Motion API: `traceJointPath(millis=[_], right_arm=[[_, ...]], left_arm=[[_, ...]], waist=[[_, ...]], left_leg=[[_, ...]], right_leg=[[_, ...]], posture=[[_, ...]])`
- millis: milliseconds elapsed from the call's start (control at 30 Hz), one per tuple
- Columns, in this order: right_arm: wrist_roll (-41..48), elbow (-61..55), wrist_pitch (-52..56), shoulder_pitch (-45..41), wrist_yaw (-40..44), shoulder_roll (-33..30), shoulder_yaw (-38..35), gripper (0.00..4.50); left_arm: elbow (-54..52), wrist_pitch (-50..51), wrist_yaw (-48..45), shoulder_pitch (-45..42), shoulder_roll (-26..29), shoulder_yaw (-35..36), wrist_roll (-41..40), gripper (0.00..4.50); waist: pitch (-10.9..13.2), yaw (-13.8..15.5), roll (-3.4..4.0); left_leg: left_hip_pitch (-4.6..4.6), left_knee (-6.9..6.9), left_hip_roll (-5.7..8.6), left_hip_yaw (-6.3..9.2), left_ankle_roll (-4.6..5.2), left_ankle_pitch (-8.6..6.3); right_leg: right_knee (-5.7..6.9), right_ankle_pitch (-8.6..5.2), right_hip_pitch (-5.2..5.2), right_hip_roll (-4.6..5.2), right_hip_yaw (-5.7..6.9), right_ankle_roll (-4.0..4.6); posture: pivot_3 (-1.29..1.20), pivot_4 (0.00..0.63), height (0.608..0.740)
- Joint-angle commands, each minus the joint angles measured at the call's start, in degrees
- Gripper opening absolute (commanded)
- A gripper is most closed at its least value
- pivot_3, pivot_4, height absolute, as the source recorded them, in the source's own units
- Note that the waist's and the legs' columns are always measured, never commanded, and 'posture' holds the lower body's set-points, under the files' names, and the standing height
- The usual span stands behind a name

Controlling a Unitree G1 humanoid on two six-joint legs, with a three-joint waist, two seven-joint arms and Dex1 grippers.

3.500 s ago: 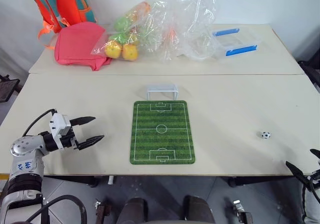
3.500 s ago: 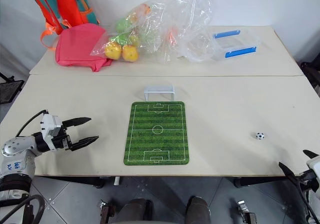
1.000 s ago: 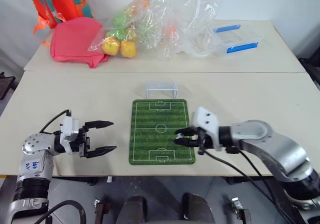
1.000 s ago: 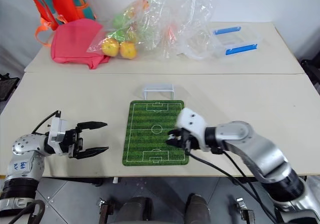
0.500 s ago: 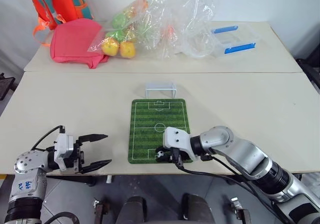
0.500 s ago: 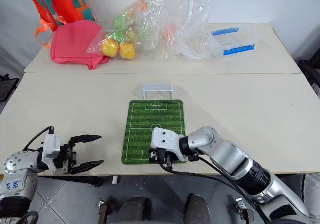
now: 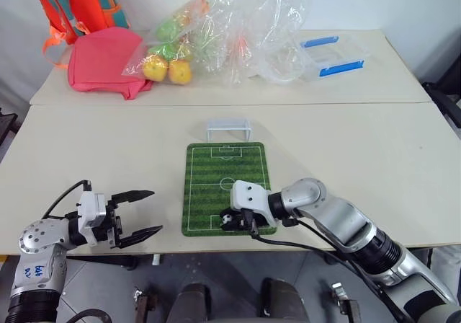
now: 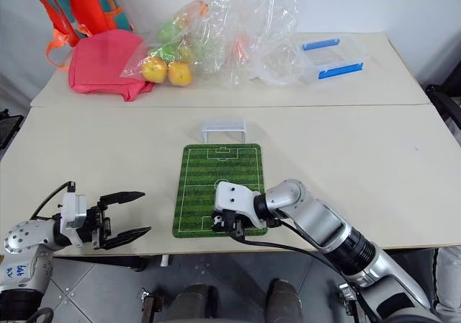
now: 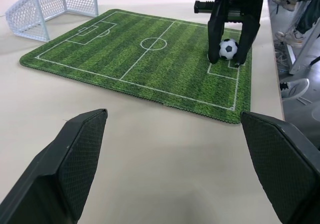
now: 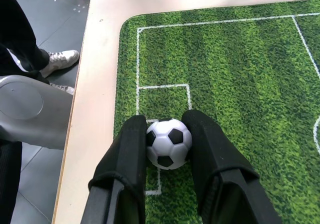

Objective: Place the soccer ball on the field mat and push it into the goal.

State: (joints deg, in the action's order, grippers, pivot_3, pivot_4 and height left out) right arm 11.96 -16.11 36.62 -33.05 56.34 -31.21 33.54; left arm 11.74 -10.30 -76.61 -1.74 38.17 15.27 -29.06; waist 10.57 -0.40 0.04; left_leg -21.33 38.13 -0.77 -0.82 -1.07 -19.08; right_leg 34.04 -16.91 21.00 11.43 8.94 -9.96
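Gripping soccer ball point(image 10: 168, 143), wrist-view close-up

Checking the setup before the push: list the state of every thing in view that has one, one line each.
soccer ball: clamped between the right gripper's fingers, low over the field mat's near end
right gripper: shut on the soccer ball
left gripper: open, empty, off the mat
field mat: lying flat
goal: upright, empty, at the mat's far end
clear box: closed
plastic bag: crumpled, holding fruit
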Motion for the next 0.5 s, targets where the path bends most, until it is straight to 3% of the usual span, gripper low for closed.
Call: traceJointPath(millis=[33, 233, 500], right_arm=[[-0.8, -0.3, -1.2, 0.0, 1.0, 0.3, -0.2, 1.19], [-0.9, -0.9, -1.7, 0.5, 1.8, 0.4, -0.9, 3.14], [0.7, -3.3, -1.2, -1.0, 3.1, 0.7, -2.6, 3.14]], left_arm=[[-1.3, 0.0, 0.4, -0.5, -0.1, 0.9, -1.2, 4.50], [-0.8, 0.1, 0.8, -1.4, -0.1, 0.6, -0.9, 4.50], [0.2, 0.1, 1.3, -3.2, -0.7, -0.2, -0.4, 4.50]], waist=[[0.0, 0.0, 0.00], [0.0, 0.0, 0.00], [0.0, 0.1, 0.00]], left_leg=[[0.00, 0.00, 0.00, 0.00, 0.00, 0.00], [0.00, 0.00, 0.00, -0.01, 0.00, 0.00], [0.00, 0.00, 0.00, -0.01, -0.01, 0.00]], right_leg=[[0.00, 0.00, 0.00, 0.00, 0.00, 0.00], [0.01, 0.00, 0.00, 0.00, -0.01, 0.01], [0.01, 0.01, 0.01, 0.00, -0.01, 0.01]], posture=[[0.00, 0.150, 0.740], [0.00, 0.150, 0.740], [0.00, 0.150, 0.740]])
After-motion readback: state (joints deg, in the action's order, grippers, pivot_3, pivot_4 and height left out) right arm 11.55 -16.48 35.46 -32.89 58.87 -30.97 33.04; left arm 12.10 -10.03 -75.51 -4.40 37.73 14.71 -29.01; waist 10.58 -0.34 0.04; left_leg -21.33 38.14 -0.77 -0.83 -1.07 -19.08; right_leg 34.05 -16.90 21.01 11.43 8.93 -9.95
